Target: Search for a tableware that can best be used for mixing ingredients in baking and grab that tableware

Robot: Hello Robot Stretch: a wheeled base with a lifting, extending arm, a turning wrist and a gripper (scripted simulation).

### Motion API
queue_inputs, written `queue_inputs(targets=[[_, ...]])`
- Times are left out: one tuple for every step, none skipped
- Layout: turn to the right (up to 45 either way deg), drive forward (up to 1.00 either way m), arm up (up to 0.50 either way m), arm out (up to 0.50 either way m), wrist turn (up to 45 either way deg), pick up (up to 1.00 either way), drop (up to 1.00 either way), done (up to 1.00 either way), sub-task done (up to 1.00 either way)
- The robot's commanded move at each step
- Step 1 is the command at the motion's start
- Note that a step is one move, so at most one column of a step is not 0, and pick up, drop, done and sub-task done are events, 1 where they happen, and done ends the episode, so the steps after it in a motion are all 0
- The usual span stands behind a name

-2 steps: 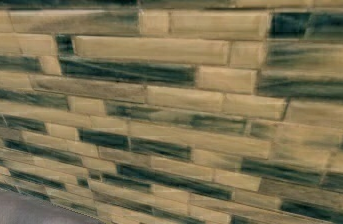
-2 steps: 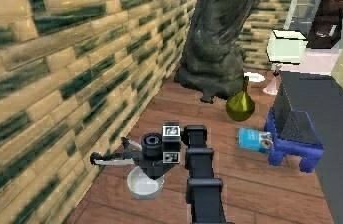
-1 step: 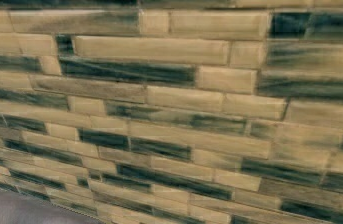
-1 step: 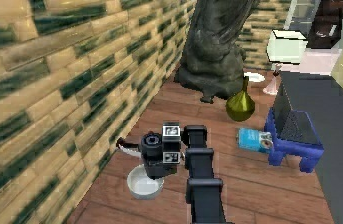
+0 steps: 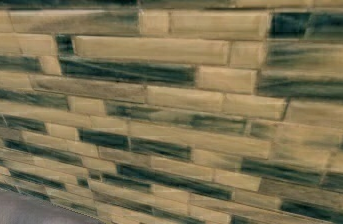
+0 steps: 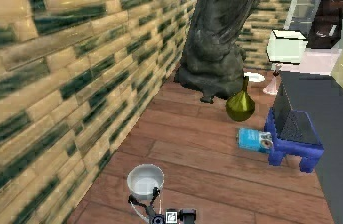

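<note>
A white bowl (image 6: 145, 180) with a pale grey inside shows over the wooden floor (image 6: 194, 150) low in the arm side view. The gripper (image 6: 139, 205) sits just below it at the bottom edge, next to the small white square (image 6: 174, 216). The bowl is right at the gripper's far end. I cannot tell whether the gripper holds it or whether it rests on the floor.
A yellow and dark green brick wall (image 5: 169, 110) stands close ahead and runs along the arm side view's left (image 6: 59, 90). Farther out are a tall dark statue (image 6: 214, 50), an olive vase (image 6: 241, 104), a blue stool-like piece (image 6: 294, 145), a light blue box (image 6: 249, 137) and a dark grey surface (image 6: 339, 160).
</note>
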Motion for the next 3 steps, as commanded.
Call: queue_inputs(targets=[[0.0,0.0,0.0,0.0,0.0,1.0,0.0,0.0,0.0],[0.0,0.0,0.1,0.0,0.0,0.0,0.0,0.0,0.0],[0.0,0.0,0.0,0.0,0.0,0.0,0.0,1.0,0.0]])
